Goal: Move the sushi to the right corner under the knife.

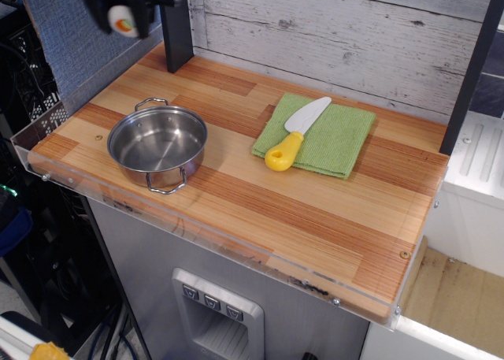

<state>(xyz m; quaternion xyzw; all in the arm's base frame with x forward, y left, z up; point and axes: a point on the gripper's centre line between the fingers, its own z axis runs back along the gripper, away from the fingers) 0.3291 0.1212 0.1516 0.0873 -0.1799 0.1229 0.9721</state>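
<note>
My gripper point(124, 15) is at the top left of the view, high above the board, shut on the sushi point(124, 20), a white roll with an orange-and-green centre facing the camera. The knife point(296, 132), white blade and yellow handle, lies on a green cloth point(339, 142) at the middle right of the striped wooden board point(315, 218). The board's right corner point(394, 257), below the knife, has a clear acrylic edge. The gripper is far left of the knife.
A steel pot point(157, 145) with two handles stands on the left part of the board, below the gripper. A grey plank wall point(339, 37) runs behind the board. A dark post point(176, 29) stands at the back left.
</note>
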